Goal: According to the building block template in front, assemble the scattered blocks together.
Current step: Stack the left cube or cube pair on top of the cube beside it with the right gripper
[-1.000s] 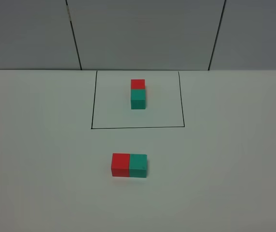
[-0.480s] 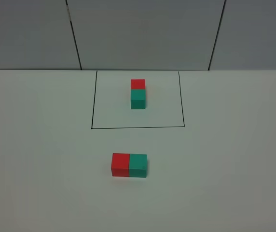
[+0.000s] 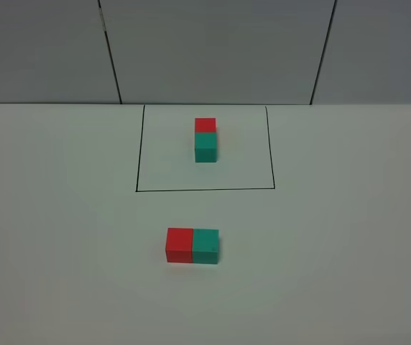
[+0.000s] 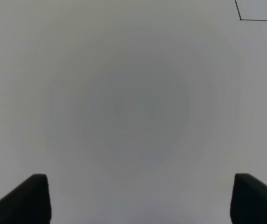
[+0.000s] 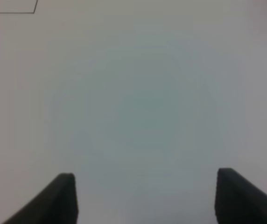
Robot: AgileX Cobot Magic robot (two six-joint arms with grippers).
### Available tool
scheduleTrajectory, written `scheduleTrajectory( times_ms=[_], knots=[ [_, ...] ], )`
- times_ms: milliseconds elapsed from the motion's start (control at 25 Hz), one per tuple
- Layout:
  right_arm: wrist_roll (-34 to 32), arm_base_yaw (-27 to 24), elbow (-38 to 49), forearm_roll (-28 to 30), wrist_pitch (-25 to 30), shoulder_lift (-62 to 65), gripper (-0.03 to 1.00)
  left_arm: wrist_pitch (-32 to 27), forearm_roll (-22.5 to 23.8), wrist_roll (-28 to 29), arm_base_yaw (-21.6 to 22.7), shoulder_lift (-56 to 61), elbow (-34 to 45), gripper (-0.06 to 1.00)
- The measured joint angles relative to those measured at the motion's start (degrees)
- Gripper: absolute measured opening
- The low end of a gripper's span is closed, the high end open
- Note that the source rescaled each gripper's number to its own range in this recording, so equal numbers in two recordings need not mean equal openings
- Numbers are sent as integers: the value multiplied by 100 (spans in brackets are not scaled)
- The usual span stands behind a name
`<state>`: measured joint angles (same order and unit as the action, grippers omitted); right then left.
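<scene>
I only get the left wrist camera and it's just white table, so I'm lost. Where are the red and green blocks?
Observer: The loose red block and teal block sit touching, side by side, just in front of the drawn rectangle.
Operator: What's inside the rectangle?
Observer: The template: a red cube joined to a teal one, red farther back.
Operator: Is the other gripper holding something?
Observer: No, the right gripper is open and empty.

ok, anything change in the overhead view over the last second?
Nothing visibly changed. The red block and teal block sit touching side by side in front of the black rectangle, as before. The template pair inside it has not moved either.
</scene>
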<state>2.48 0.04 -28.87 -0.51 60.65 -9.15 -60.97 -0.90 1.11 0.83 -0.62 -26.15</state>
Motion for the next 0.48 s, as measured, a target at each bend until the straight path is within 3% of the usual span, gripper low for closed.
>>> scheduleTrajectory(
  times_ms=[160,480],
  knots=[
    [-150,277,0,143,0,12,61,0,0,0,0,0,0,94],
    [-379,296,5,357,0,163,61,0,5,0,0,0,0,94]
  ],
)
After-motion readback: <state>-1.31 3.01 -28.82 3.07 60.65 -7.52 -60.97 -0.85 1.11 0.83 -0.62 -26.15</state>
